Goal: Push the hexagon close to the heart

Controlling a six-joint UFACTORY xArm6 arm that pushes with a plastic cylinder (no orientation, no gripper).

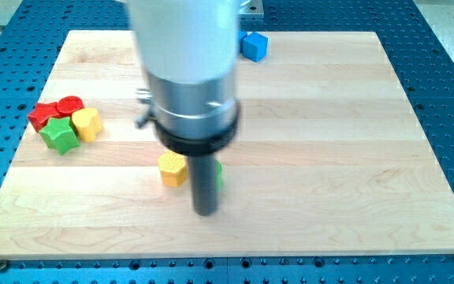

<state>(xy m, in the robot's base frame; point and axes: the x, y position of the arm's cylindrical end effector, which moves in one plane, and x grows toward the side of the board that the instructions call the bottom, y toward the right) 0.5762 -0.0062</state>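
A yellow hexagon [173, 169] lies left of the board's middle. A yellow heart [88, 123] sits near the view's left edge of the board, in a cluster with other blocks. My tip [205, 211] rests on the board just right of and below the hexagon, close to it but with a small gap. A green block [220, 175] is mostly hidden behind the rod, on its right side; its shape cannot be made out.
A green star [60, 135] touches the heart's left side. A red star [42, 115] and a red round block [70, 105] sit just above them. A blue cube [253, 46] lies at the board's top edge. The wooden board [353, 158] rests on a blue perforated table.
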